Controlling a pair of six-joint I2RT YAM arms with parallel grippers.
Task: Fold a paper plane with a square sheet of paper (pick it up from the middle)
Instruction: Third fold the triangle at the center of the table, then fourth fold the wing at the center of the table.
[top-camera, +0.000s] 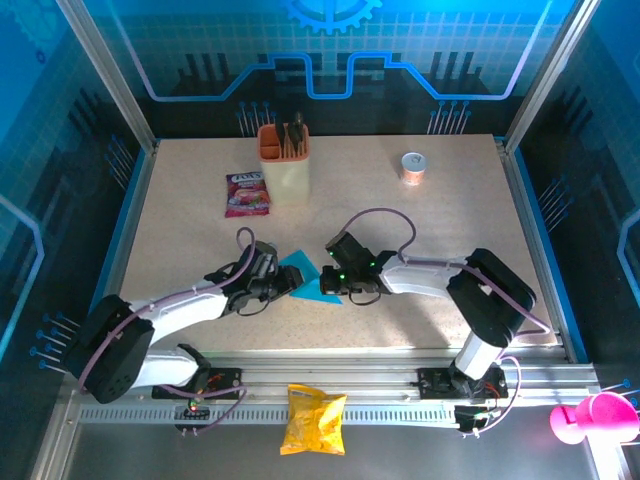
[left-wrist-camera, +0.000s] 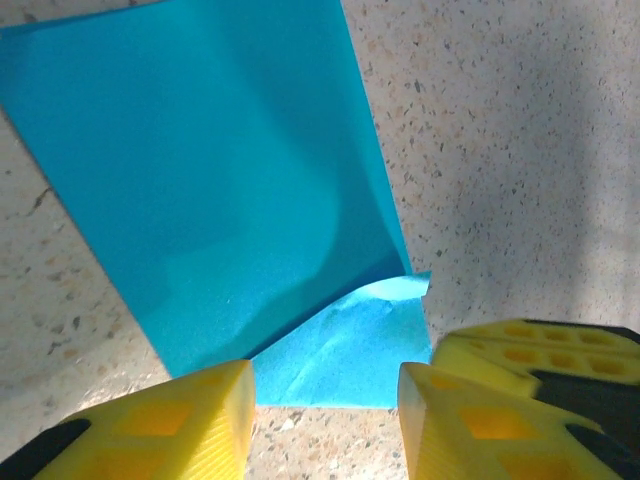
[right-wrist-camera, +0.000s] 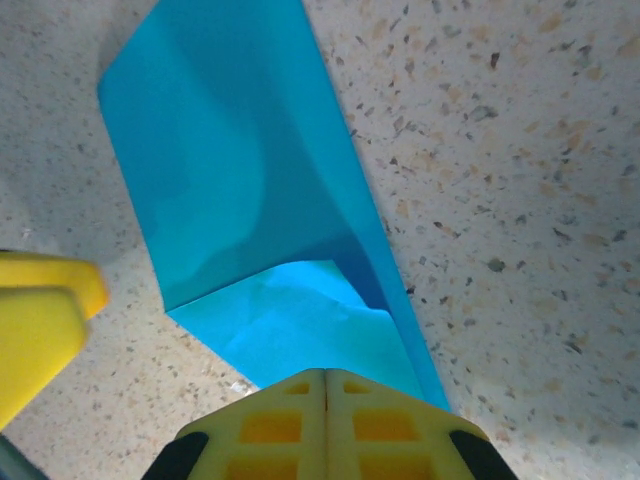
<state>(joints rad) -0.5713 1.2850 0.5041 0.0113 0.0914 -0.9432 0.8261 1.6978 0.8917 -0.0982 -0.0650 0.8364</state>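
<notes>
Top external view has the two arms meeting nose to nose over the square sheet of paper (top-camera: 300, 268). It lies on the table (top-camera: 440, 230) a little left of centre and towards the front, well apart from the orange-cream holder (top-camera: 285, 170) at the back. The sheet looks partly folded: from the left wrist you see a narrow blue panel with a small pale corner flap (left-wrist-camera: 345, 350) lifted off it rather than lying flat. The left gripper (left-wrist-camera: 325, 420) has its yellow fingers apart, one either side of that flap, with nothing clamped between them; it looks let go. The right gripper (right-wrist-camera: 325, 420) is closed tight, finger against finger, with its tips down at the near edge of the paper, and I can't tell whether it pinches any paper or merely presses on it. To my eye the step in hand is setting a corner fold. Doing it well would mean the closed right fingers pinning the sheet so it can't slide, while the left comes down on the lifted flap and runs along the crease, low and slow. Paper this thin will likely buckle or skid on the speckled top. The two sets of fingers sit just beside each other, so they'd want to mind a knock.
</notes>
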